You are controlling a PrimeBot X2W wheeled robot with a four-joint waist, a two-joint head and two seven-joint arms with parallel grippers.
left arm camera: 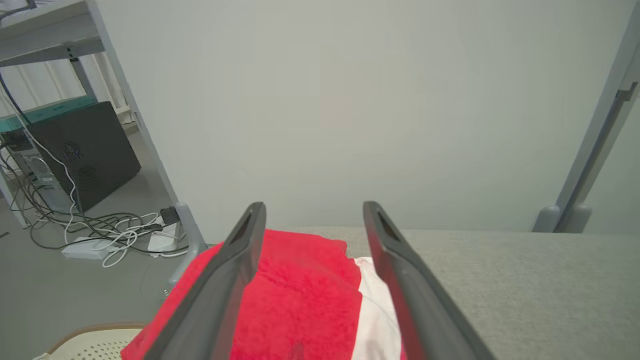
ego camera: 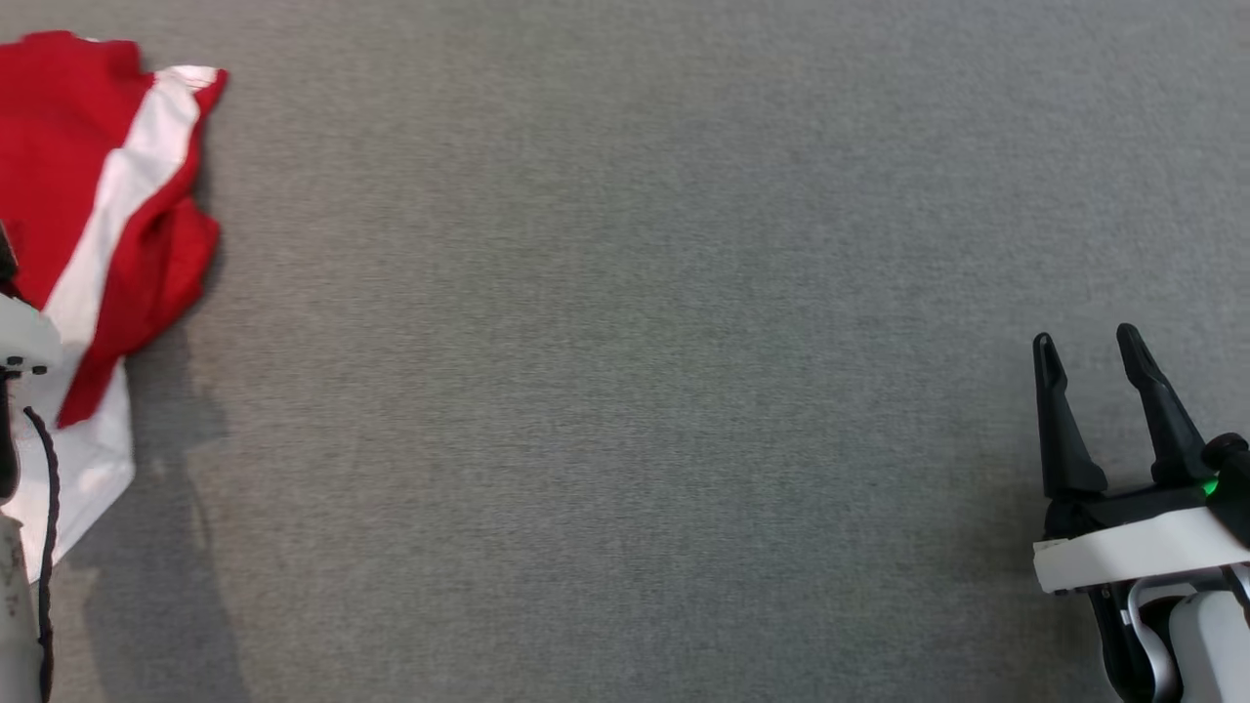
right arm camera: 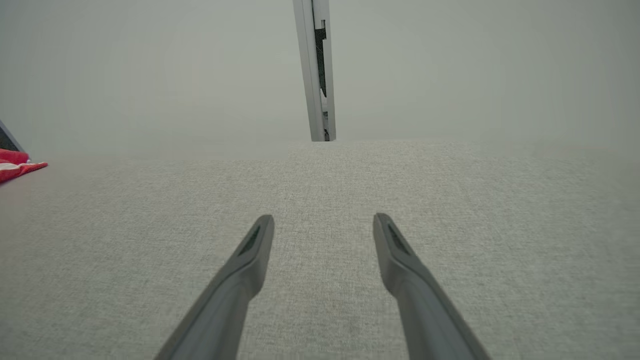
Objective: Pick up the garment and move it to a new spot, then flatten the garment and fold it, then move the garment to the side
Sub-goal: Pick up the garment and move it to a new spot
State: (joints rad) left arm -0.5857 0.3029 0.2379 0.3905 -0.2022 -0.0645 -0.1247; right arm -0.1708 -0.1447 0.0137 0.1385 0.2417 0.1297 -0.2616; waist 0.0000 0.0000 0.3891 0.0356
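The garment (ego camera: 98,225) is red with broad white stripes and lies in a loose heap at the far left of the grey felt table (ego camera: 625,391). In the left wrist view my left gripper (left arm camera: 314,206) hovers open just above the garment (left arm camera: 295,300), its two dark fingers apart with red cloth showing between them and nothing gripped. A pale part of my left arm (ego camera: 20,342) overlaps the heap's left edge in the head view. Far to the right, near the front edge, my right gripper (ego camera: 1086,340) stands open over bare felt. The garment (right arm camera: 17,164) is a small red patch at the left of the right wrist view.
Off the table's left side the floor holds a dark computer case (left arm camera: 85,150), tangled cables and a white power strip (left arm camera: 85,248). A cream perforated object (left arm camera: 90,342) sits low beside the garment. Grey frame posts (left arm camera: 595,140) (right arm camera: 315,70) rise behind the table.
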